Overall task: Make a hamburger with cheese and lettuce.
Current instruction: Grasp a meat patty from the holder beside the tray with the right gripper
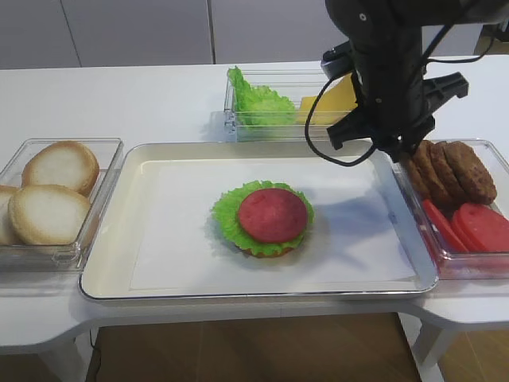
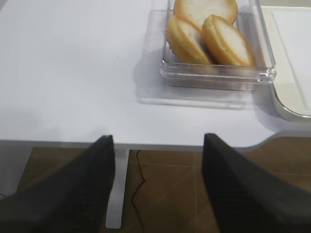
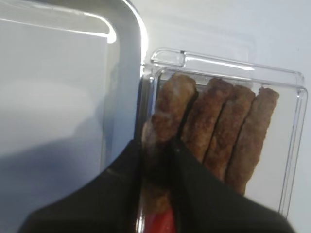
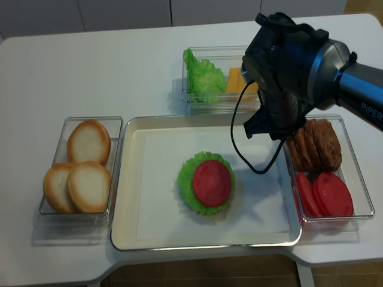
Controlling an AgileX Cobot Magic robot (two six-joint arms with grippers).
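Right gripper is clamping the leftmost patty in the right-hand container; the arm is showing "PIPER" lettering. Left gripper is standing apart.

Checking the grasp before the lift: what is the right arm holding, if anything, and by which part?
The right gripper has its jaws shut on the upper edge of the leftmost patty, which stands on edge in the clear tray. The left gripper holds nothing.

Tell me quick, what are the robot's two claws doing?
Left gripper: open, holding nothing.
Right gripper: closed on the leftmost brown grilled patty in the clear plastic box.
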